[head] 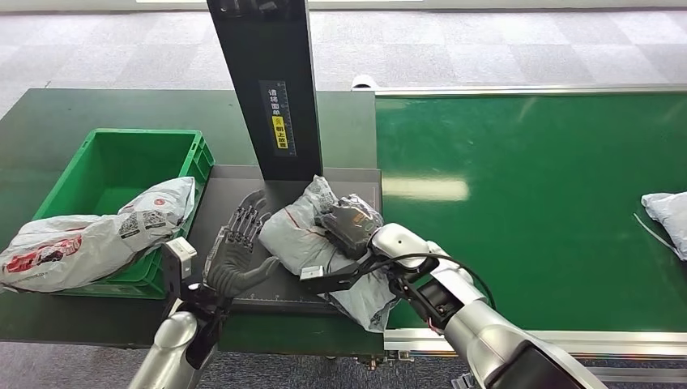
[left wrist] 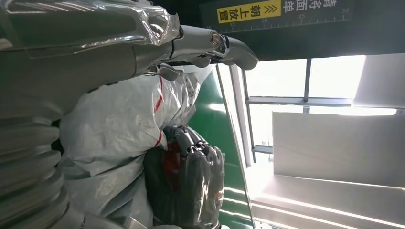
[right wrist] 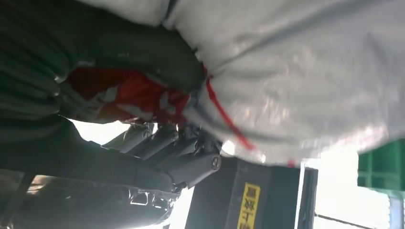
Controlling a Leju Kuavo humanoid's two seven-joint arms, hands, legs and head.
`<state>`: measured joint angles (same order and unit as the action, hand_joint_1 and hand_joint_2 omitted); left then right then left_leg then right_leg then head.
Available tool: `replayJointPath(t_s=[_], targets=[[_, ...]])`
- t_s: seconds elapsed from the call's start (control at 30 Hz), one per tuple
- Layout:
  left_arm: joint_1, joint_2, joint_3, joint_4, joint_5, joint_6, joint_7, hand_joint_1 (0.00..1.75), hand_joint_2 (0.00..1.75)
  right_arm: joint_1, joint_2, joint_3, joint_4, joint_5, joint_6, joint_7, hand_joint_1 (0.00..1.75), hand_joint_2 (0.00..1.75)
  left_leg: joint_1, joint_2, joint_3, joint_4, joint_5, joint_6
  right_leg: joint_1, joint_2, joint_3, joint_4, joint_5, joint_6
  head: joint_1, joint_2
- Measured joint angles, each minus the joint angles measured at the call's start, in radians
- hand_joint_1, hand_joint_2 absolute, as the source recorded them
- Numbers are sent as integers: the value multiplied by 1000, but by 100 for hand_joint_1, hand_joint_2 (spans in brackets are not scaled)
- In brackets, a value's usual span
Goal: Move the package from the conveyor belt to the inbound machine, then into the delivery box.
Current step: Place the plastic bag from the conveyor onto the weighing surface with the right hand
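1. The grey crumpled plastic package [head: 304,235] lies on the dark flat platform of the inbound machine [head: 243,182], in front of its black upright column [head: 271,81].
2. The right hand [head: 350,224] rests on top of the package; its fingers [right wrist: 157,143] are open and do not grip the bag.
3. The left hand [head: 239,251] stands beside the package with spread fingers [left wrist: 234,47], holding nothing; whether it touches the bag I cannot tell.
4. Away from the left fingers, on the outer side, a green plastic delivery box [head: 121,170] stands on the desk, with another white printed bag [head: 97,235] lying over its rim.
5. Beyond the right fingers is the green conveyor belt [head: 535,203], with one more white bag [head: 668,215] at its far edge.
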<state>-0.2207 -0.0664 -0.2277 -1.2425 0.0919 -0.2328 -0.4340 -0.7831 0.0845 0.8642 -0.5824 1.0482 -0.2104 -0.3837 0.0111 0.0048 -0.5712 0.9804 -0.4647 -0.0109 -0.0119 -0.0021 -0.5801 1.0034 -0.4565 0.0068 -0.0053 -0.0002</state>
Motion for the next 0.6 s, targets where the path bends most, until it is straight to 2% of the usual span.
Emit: replayJointPath(t_s=[0.2, 0.6], targets=[[-6, -2, -1, 11, 0, -8, -5, 0, 175, 68, -7, -76, -102, -233, -87, -111, 0, 175, 0, 0, 0, 0, 0, 0, 0, 0, 0, 0, 0, 0, 0, 0], [-13, -3, -2, 37, 3, -8, -16, 0, 175, 219, -35, -236, -322, -482, -85, -155, 0, 175, 0, 0, 0, 0, 0, 0, 0, 0, -1, 0, 0, 0, 0, 0]])
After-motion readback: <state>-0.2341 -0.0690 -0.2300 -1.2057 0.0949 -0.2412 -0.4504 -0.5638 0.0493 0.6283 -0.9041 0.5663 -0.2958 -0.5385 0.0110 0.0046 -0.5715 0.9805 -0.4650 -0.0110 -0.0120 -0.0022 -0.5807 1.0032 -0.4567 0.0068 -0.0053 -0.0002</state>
